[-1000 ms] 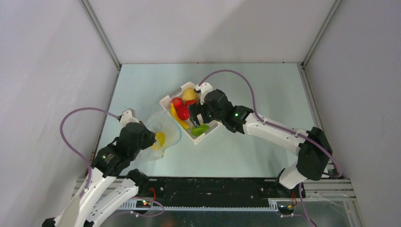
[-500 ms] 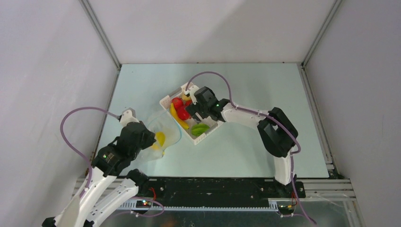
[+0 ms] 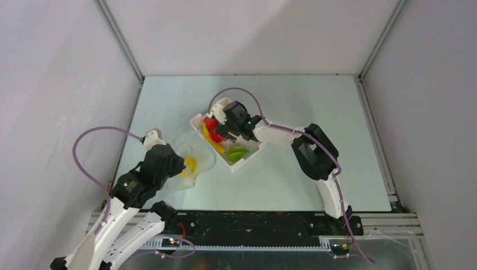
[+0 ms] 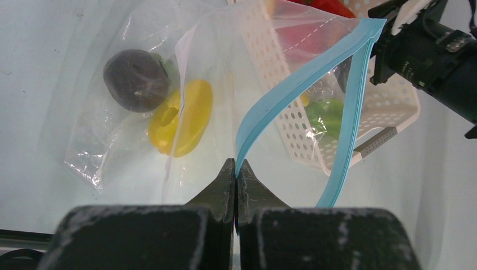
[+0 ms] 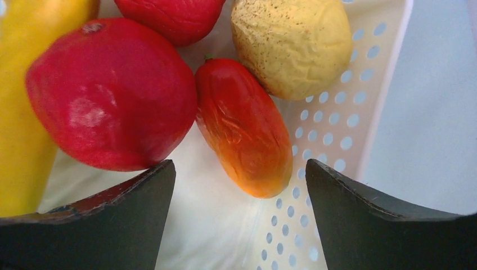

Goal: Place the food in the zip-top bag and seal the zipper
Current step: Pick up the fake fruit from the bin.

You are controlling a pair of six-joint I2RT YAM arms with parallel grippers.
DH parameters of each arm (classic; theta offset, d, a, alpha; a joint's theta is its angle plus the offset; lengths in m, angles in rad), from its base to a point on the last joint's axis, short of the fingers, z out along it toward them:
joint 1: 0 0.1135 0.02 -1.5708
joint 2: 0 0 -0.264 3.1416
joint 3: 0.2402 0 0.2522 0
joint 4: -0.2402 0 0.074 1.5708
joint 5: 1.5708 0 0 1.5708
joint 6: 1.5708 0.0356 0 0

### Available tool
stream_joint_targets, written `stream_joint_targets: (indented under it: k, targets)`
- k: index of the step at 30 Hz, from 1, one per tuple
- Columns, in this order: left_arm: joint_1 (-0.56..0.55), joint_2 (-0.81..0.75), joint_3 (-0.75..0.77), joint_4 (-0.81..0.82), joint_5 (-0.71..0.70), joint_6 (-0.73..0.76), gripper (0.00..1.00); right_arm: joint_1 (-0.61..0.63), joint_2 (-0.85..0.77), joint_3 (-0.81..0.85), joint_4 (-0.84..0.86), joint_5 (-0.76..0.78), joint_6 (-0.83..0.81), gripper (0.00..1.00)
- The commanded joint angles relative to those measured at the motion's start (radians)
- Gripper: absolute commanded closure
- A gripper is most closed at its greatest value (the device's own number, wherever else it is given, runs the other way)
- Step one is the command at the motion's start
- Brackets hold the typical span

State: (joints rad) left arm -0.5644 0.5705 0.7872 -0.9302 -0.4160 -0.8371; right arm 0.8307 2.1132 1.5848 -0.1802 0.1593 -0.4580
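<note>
My left gripper (image 4: 236, 169) is shut on the blue zipper (image 4: 281, 95) of the clear zip-top bag (image 3: 191, 160), holding its mouth open. Inside the bag lie a yellow piece (image 4: 183, 115) and a dark round piece (image 4: 136, 80). My right gripper (image 5: 239, 188) is open, low inside the white basket (image 3: 247, 154), its jaws either side of the near end of the orange-red mango (image 5: 243, 126). Beside the mango are a red apple (image 5: 112, 93), a yellow potato (image 5: 292, 42), a second red piece (image 5: 169, 17) and a yellow banana (image 5: 22, 112). A green piece (image 3: 238, 152) lies at the basket's near end.
The basket stands mid-table, right of the bag. Grey walls enclose the table on three sides. The basket's perforated wall (image 5: 337, 124) is close to my right gripper's right finger.
My right arm has reached further left and back over the basket, and the gripper has come down over the mango. The left arm and the bag have stayed put.
</note>
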Motion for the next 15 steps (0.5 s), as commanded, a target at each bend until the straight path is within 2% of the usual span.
stream_joint_targets:
  k: [1,10,15]
  targets:
    - [-0.003,0.01,-0.005,0.017,-0.025,0.012,1.0,-0.009,0.051,0.065,0.003,-0.023,-0.062,0.12]
    - [-0.003,0.042,0.013,0.025,-0.029,0.017,1.0,-0.044,0.103,0.1,-0.026,-0.098,-0.035,0.15]
    - [-0.002,0.045,0.02,0.028,-0.029,0.018,1.0,-0.038,0.134,0.103,-0.032,-0.092,-0.041,0.18]
